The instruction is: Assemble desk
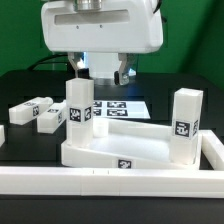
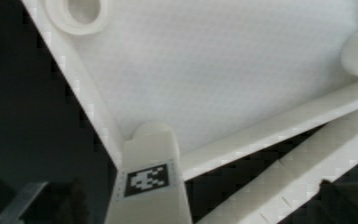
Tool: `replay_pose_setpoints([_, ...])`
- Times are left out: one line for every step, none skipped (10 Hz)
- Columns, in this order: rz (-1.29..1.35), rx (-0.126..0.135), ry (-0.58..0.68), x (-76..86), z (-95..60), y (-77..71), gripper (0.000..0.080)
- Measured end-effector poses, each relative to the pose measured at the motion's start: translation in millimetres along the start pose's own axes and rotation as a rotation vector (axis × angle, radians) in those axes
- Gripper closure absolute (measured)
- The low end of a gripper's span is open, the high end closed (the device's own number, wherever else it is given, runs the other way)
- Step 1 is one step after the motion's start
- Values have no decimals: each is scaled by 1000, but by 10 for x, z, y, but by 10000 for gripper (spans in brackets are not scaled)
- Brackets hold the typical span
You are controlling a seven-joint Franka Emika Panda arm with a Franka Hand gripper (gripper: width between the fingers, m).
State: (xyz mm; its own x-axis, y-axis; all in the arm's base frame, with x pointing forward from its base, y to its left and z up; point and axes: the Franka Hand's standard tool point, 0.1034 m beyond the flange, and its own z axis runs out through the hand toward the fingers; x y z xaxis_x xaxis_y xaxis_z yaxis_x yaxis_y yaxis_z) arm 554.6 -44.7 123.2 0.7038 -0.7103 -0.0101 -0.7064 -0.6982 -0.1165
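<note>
White border rail point(image 1: 110, 182) lies nearest, at the exterior view's six o'clock. Behind it sits the desk slab point(image 1: 120, 150), with a first upright leg point(image 1: 80, 108) at its ten o'clock corner and a second upright leg point(image 1: 185, 125) at three o'clock. Two loose legs point(image 1: 30, 109) lie at the view's nine o'clock. The marker board point(image 1: 122, 108) lies beyond. Nearer than the board, at twelve o'clock, the gripper point(image 1: 102, 70) hovers with fingers spread wide, gripping nothing.

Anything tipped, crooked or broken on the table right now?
Nothing stands out. By the exterior view, the left upright leg and the right upright leg stand straight on the desk slab. Two loose legs lie on their sides further left, apart from it, not yet fitted. No damage shows.
</note>
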Motion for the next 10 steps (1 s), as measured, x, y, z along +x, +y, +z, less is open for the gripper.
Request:
replay_pose_setpoints([88, 7, -7, -95, 50, 64, 151])
replay_pose_setpoints([119, 5, -14, -152, 109, 108, 151])
replay_pose_setpoints([121, 2, -12, -164, 147, 110, 151])
replay_pose_setpoints([118, 4, -10, -155, 139, 102, 151])
replay_pose_setpoints([118, 3, -11, -157, 143, 104, 151])
replay_pose_setpoints([118, 3, -11, -158, 144, 104, 151])
replay_pose_setpoints([166, 1, -14, -185, 152, 109, 151])
replay_pose_setpoints([245, -5, -20, -259, 176, 114, 151])
replay_pose_setpoints([319, -3, -15, -311, 210, 116, 151])
replay_pose_setpoints([308, -3, -17, -314, 217, 112, 151])
